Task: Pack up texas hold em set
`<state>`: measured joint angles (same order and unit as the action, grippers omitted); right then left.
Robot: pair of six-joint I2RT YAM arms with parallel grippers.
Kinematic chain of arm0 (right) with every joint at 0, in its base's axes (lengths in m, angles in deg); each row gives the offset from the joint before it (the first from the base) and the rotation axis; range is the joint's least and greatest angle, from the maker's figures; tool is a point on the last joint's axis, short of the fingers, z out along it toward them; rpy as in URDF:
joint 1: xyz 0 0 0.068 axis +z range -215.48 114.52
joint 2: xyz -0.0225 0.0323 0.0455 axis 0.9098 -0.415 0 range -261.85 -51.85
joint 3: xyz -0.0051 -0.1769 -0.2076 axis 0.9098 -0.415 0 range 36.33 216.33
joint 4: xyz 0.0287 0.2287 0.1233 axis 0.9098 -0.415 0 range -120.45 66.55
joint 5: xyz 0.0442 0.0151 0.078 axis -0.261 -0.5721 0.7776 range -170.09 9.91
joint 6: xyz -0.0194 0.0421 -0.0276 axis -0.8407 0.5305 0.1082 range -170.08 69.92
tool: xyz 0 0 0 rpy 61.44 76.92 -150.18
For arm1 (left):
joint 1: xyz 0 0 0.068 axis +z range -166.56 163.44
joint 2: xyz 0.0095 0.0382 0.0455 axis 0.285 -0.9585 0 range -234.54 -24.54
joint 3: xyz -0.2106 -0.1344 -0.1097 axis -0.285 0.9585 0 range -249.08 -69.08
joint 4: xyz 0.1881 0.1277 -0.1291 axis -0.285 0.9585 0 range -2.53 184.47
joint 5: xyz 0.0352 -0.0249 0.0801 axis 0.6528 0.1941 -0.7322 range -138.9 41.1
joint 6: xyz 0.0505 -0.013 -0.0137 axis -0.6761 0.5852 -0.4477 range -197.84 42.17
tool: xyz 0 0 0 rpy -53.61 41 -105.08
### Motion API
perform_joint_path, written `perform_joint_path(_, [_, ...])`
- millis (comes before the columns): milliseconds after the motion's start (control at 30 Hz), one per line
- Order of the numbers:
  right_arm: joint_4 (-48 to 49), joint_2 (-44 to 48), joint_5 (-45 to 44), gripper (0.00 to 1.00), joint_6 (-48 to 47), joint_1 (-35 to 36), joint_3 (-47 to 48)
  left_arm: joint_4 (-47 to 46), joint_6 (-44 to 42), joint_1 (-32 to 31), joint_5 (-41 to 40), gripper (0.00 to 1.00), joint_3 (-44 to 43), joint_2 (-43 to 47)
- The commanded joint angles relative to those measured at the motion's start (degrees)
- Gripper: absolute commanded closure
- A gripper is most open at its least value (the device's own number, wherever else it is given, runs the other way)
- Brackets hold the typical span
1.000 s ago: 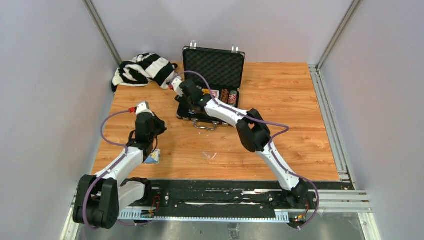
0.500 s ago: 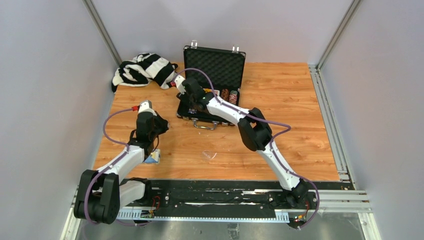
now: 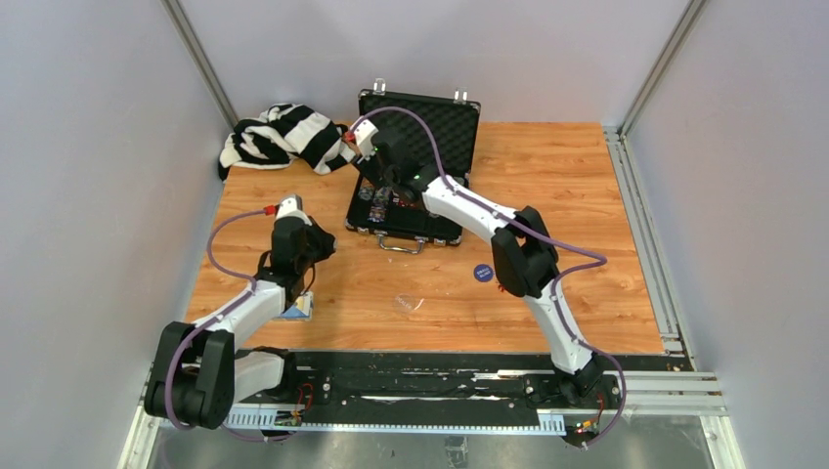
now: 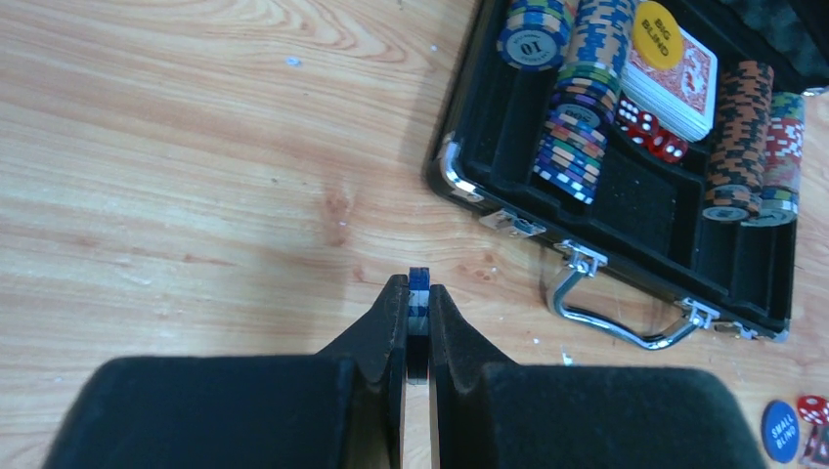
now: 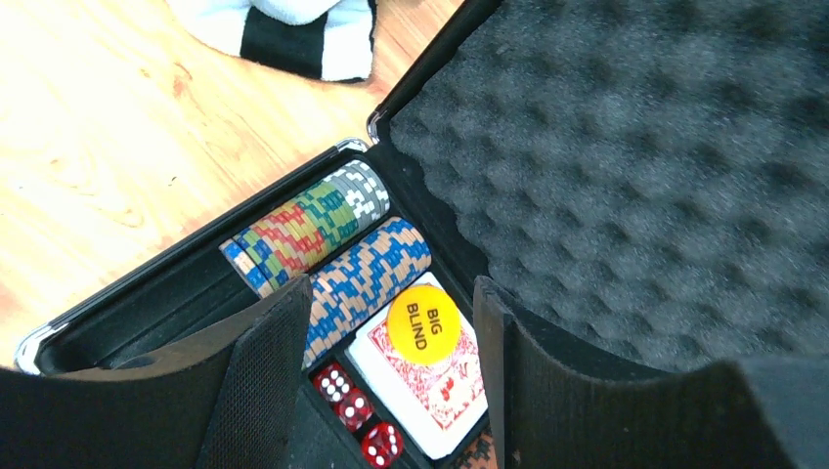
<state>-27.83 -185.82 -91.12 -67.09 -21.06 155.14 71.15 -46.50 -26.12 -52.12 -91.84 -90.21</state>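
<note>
The black briefcase (image 3: 364,223) lies open at the back of the table, its foam-lined lid (image 3: 422,123) upright. It holds rows of poker chips (image 4: 579,107), a red-backed card deck (image 4: 689,78) with a yellow BIG BLIND button (image 4: 657,34) on it, and red dice (image 4: 650,132). My right gripper (image 5: 391,288) hovers open over the deck and chip rows (image 5: 364,276), holding nothing. Left of the case and low over the bare wood, my left gripper (image 4: 418,293) is shut on blue chips (image 4: 419,281) held edge-on. A blue SMALL BLIND button (image 3: 481,273) and a red die (image 4: 809,408) lie on the table in front of the case.
A black-and-white striped cloth (image 3: 279,135) is bunched at the back left, next to the case. A small blue and yellow item (image 3: 299,308) lies by the left arm, and a scrap of clear plastic (image 3: 409,303) sits near the front middle. Grey walls close in on both sides.
My right gripper has swung back and up over the case's rear, uncovering the chip rows and the blue button on the table. The left gripper edged slightly to the right, still gripping the chips.
</note>
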Motion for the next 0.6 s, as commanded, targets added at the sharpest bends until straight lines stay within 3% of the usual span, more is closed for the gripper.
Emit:
perform_joint_path(0, [3.6, 6.2, -0.1, 0.39, 2.1, -0.5, -6.9, -2.3, 3.7, -2.8, -0.8, 1.00, -4.4, -2.6])
perform_joint_path(200, [7.0, 15.5, -1.2, 0.39, 5.4, -1.7, -18.7, -2.1, 14.3, -7.3, -2.2, 1.00, -12.8, -9.8])
perform_joint_path(367, [8.6, 24.2, -0.9, 0.39, 9.4, -4.0, -29.0, -1.7, 22.8, -9.2, -12.6, 1.00, -16.5, -15.8])
perform_joint_path(467, [9.3, 27.6, -1.0, 0.39, 10.8, -5.4, -33.7, 3.8, 28.6, -10.5, -20.1, 1.00, -19.3, -18.4])
perform_joint_path(567, [9.8, 30.1, -1.1, 0.39, 11.2, -6.5, -37.2, 16.4, 33.4, -11.5, -26.9, 1.00, -26.5, -22.2])
